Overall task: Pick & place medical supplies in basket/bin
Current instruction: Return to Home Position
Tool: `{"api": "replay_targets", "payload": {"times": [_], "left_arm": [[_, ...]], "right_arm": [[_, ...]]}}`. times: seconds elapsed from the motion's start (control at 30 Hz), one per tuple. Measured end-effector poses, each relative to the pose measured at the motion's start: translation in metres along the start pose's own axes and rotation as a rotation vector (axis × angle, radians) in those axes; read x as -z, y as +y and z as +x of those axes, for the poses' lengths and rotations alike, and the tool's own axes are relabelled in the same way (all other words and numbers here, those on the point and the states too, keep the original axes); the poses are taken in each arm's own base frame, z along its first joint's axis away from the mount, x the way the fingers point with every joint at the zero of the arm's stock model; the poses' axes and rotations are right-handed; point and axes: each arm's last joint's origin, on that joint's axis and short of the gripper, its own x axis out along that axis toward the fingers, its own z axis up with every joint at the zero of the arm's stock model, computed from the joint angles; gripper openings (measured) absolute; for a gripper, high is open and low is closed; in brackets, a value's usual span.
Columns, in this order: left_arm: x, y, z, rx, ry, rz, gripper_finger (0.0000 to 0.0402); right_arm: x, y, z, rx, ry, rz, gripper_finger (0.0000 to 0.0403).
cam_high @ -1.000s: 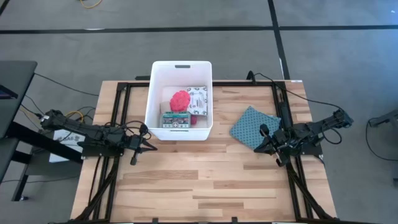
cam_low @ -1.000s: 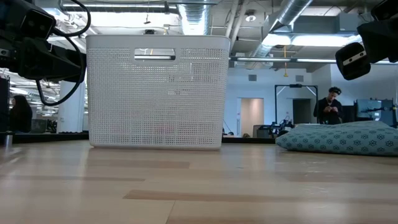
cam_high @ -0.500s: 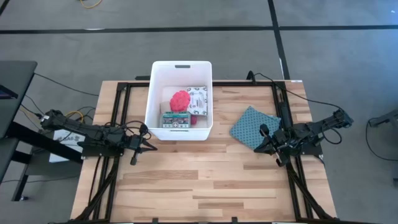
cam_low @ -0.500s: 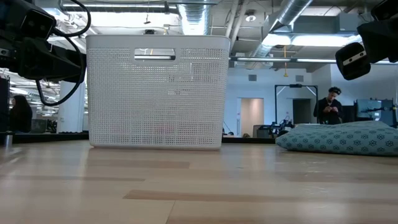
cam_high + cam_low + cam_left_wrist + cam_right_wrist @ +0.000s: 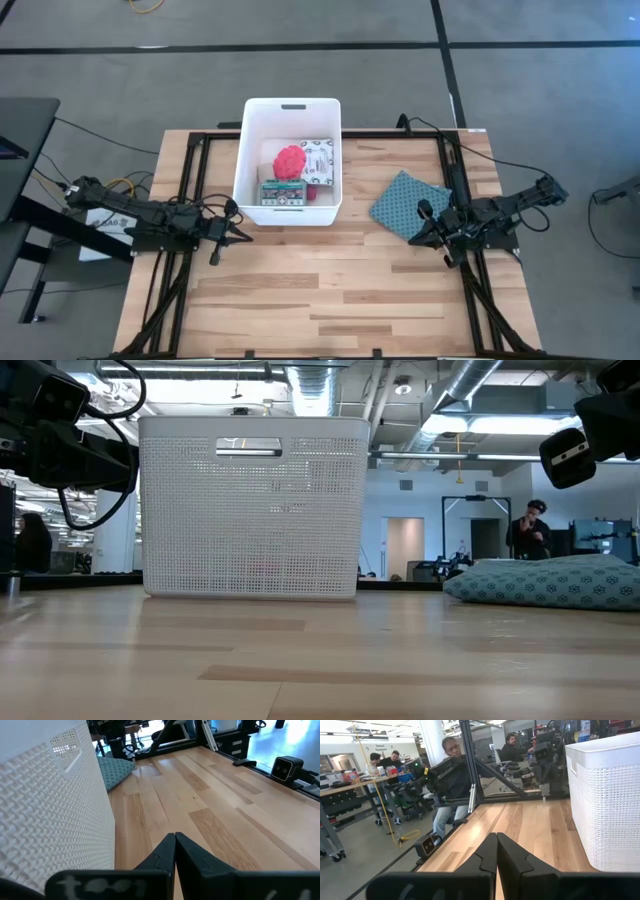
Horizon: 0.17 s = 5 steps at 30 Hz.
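Left wrist view shows the left gripper point(image 5: 175, 837) with its jaws clenched tip to tip and nothing between them. Right wrist view shows the right gripper point(image 5: 496, 836) in the same condition: jaws pressed together, empty.

1. Left gripper position. In the high view the left gripper point(image 5: 235, 236) sits low at the left edge of the worktop point(image 5: 330, 290), just beside the near left corner of the bin point(image 5: 241, 150) and apart from its wall.
2. Right gripper position. The right gripper point(image 5: 416, 233) sits at the right edge of the worktop, at the near corner of the teal dotted cloth point(image 5: 407, 201). It does not touch the cloth.
3. Load position. The bin stands across the far edge of the worktop, left of centre. Inside it lie the pink spiky disc point(image 5: 290, 161), the white patterned pouch point(image 5: 320, 157), the teal-green packet point(image 5: 283, 192) and a magenta piece point(image 5: 313, 192). I see no supply outside the bin.

Step in hand, as I judge it: placing is complete and both arms are at the retreat to home.

Next move, as I judge it: little travel is called for. I would keep both jaw sets closed, hold the left arm off the bin wall, and keep the right tip clear above the cloth.
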Motion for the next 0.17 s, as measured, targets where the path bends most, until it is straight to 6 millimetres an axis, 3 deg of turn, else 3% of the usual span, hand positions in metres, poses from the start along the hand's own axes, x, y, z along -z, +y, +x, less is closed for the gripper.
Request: {"api": "replay_targets", "payload": {"times": [0.17], "left_arm": [[-0.0001, 0.0, 0.0, 0.0, 0.0, -0.01, 0.0]], "right_arm": [[0.0, 0.0, 0.0, 0.0, 0.0, 0.0, 0.0]]}}
